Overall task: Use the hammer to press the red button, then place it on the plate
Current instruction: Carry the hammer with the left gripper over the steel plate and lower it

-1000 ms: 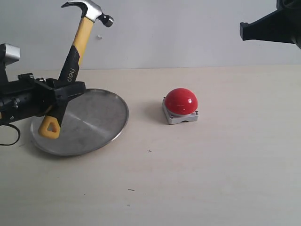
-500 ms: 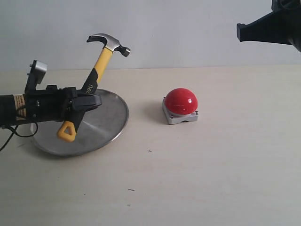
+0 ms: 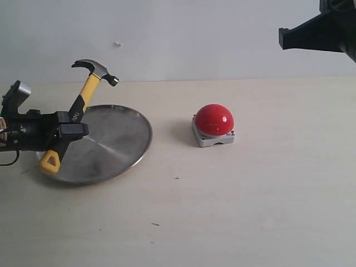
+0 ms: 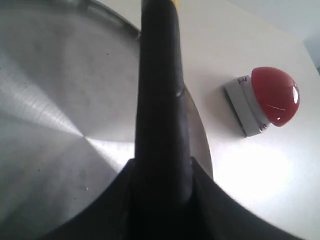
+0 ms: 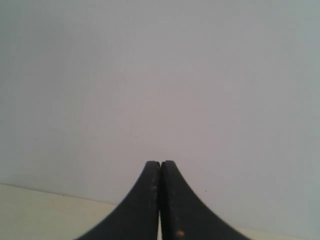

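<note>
My left gripper (image 3: pixel 71 132) is shut on the black grip of the hammer (image 3: pixel 83 99), low over the left part of the silver plate (image 3: pixel 119 136). The hammer leans, steel head up and to the right, yellow butt (image 3: pixel 50 162) down near the plate's left rim. In the left wrist view the black handle (image 4: pixel 160 100) runs up the middle over the plate (image 4: pixel 45 125), with the red button (image 4: pixel 272 95) beyond the rim. The red button (image 3: pixel 214 120) sits on its grey base right of the plate. My right gripper (image 5: pixel 160 163) is shut on nothing, raised at the upper right (image 3: pixel 286 38).
The pale tabletop (image 3: pixel 233 211) spreads around the plate and button, with a light wall (image 3: pixel 222 33) behind. A cable (image 3: pixel 8 161) trails by the left arm at the table's left edge.
The left gripper has carried the hammer down and to the left over the plate, from high up to close above it. The right gripper has stayed put.
</note>
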{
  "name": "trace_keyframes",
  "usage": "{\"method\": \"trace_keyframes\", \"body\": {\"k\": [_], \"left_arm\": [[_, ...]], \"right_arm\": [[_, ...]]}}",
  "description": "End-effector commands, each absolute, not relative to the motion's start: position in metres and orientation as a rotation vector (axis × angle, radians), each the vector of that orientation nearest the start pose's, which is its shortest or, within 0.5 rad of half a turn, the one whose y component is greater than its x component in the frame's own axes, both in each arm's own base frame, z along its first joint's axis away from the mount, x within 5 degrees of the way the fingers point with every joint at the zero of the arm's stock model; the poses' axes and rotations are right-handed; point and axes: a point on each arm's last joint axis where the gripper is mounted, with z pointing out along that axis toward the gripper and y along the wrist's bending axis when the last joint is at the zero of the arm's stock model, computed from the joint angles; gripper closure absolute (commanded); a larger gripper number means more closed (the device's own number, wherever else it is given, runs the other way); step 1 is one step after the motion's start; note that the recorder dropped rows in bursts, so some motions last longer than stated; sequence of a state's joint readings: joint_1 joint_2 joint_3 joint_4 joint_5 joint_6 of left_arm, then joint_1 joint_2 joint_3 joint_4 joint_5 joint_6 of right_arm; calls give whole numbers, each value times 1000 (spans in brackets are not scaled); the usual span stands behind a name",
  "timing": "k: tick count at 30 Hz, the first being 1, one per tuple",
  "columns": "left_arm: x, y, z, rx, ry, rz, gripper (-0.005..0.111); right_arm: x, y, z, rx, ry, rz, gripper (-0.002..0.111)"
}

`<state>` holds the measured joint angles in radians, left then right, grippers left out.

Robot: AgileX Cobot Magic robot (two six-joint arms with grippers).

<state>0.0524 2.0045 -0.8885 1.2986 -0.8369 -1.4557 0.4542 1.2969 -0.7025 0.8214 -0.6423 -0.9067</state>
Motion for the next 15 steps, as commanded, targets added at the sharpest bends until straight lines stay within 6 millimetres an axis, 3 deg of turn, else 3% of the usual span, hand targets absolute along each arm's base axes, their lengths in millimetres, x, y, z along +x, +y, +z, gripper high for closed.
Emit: {"method": "trace_keyframes", "body": {"k": [1,5,10,15], "left_arm": [[355,-50,125,73,2189,-1057,107],[355,-51,110,52,2223,-1077,107],[355,-62,110,87,2204,-1134,107],[363,-69,108,87,2264,-1015,107]], "right_arm": [[262,84,302,-180,1588,-162,108],[262,85,301,-172,1592,-146,108],[262,85,302,-176,1590,-147,108],[262,85,301,-177,1592,-146,108]]}}
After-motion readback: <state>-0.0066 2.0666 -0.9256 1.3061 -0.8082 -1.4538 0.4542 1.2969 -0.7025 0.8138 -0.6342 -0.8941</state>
